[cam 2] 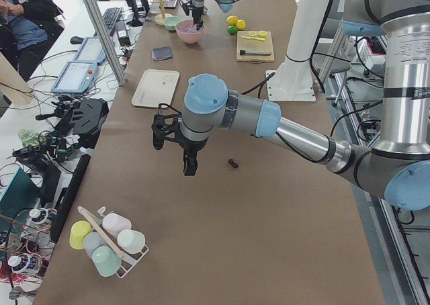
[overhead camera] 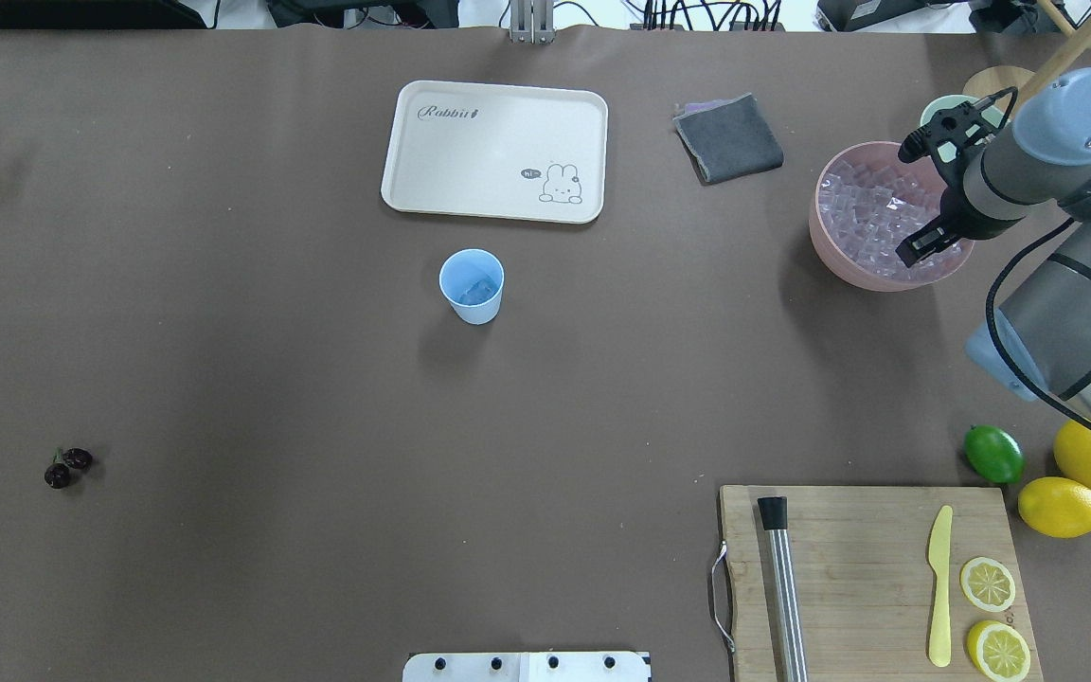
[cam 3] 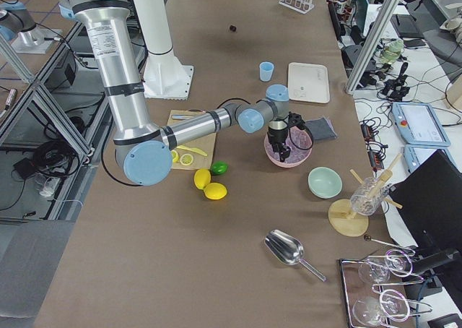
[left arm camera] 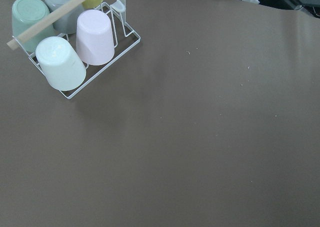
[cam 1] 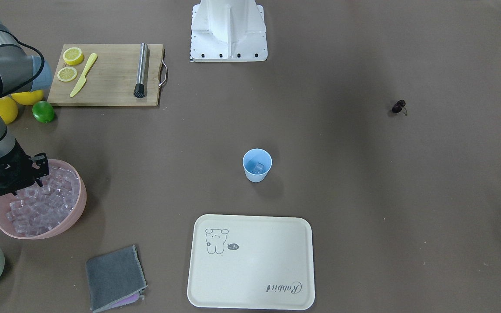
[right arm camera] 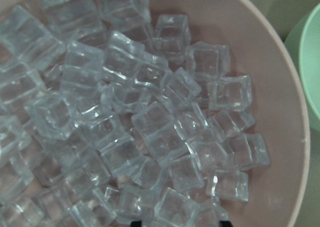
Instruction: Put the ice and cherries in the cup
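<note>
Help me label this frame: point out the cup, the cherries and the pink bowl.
cup [overhead camera: 476, 311], overhead exterior view, on its outer wall.
cherries [overhead camera: 58, 475], overhead exterior view, on the lower cherry.
pink bowl [overhead camera: 834, 258], overhead exterior view, on its outer wall.

Overhead and front cameras look steeply down from opposite sides, sharing the cup [overhead camera: 471, 285]; side cameras sight along the worktop [overhead camera: 318, 398]; the right wrist camera hugs ice [right arm camera: 150, 137] just below its fingers [overhead camera: 921, 248].

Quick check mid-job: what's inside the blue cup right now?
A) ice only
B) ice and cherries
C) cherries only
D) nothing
A: an ice cube shows at the bottom of the cup, while the cherries lie well away from it, outside the cup.
</note>
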Available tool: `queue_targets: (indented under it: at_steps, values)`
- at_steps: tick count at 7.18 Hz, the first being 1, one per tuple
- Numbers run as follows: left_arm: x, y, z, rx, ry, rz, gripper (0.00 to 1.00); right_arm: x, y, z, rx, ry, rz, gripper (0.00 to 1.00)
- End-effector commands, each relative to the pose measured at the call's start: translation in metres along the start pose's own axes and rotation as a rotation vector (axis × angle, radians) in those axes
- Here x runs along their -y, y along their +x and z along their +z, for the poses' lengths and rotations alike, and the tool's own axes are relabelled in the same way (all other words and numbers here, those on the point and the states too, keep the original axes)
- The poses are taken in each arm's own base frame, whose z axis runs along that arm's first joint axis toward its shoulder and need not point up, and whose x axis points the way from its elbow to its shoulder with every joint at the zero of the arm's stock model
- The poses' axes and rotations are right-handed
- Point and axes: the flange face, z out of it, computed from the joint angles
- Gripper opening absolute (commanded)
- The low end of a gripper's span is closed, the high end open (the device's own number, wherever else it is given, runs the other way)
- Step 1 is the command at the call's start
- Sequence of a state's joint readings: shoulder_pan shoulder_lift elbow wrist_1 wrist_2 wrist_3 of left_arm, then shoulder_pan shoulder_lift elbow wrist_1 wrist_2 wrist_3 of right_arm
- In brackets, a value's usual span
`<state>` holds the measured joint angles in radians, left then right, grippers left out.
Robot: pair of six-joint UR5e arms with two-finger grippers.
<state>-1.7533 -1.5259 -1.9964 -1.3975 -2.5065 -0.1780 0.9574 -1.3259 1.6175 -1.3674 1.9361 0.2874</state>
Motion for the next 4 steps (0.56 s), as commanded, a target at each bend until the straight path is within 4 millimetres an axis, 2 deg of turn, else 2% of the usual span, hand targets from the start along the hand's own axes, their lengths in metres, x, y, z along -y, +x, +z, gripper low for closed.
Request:
queue_targets:
  at_steps: [1,3,4]
  values:
    - [-0.001,0.002,-0.001,0.000,0.002,0.003,0.98,0.005,-0.008,-0.008,-0.007,-0.030,0.007,0.32]
    - [-0.001,0.001,-0.002,0.000,0.003,0.001,0.98,0.011,-0.017,-0.031,-0.008,-0.041,0.009,0.32]
    - [-0.001,0.000,-0.001,0.000,0.002,0.000,0.98,0.024,-0.022,-0.046,-0.008,-0.040,0.015,0.33]
